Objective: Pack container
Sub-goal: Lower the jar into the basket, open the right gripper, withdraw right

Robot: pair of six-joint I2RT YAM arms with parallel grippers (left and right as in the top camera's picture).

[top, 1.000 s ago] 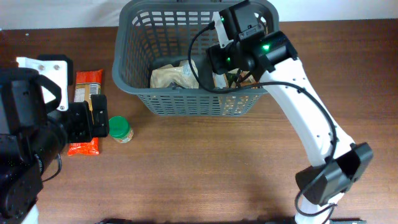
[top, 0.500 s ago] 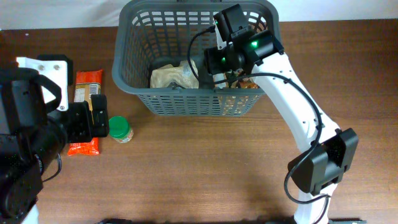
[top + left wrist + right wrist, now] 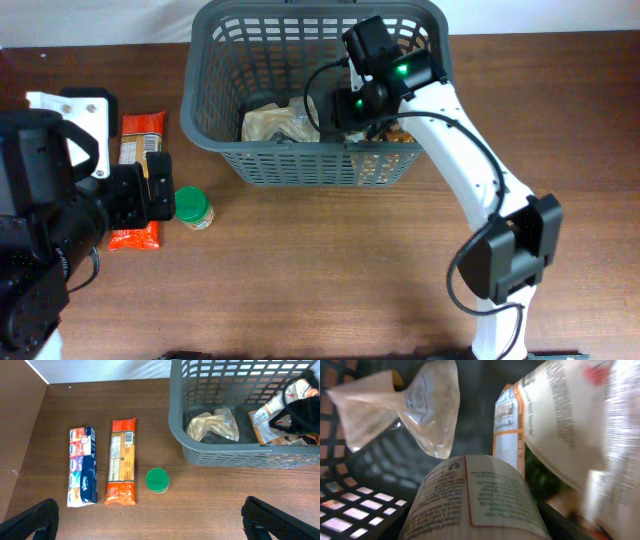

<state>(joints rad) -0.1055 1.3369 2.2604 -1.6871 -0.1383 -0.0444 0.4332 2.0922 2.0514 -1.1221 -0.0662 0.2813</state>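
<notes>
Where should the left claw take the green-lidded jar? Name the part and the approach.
Probably from straight above, closing across the green-lidded jar just under its round lid: it stands upright, lid up. Pinch the two sides facing away from the orange packet, which lies close beside it.

The bench (image 3: 330, 270) is dark wood, smooth with a soft sheen. The container (image 3: 300, 165) is matt grey plastic, kinda dull. Inside the container there's a crinkly see-through plastic bag (image 3: 275, 122) and a printed packet (image 3: 470, 495) in shiny film. Left of the container, the orange packet (image 3: 123, 467) and tissue pack (image 3: 82, 466) are both glossy plastic wrap, and the jar (image 3: 157, 480) has a smooth green plastic lid.
</notes>
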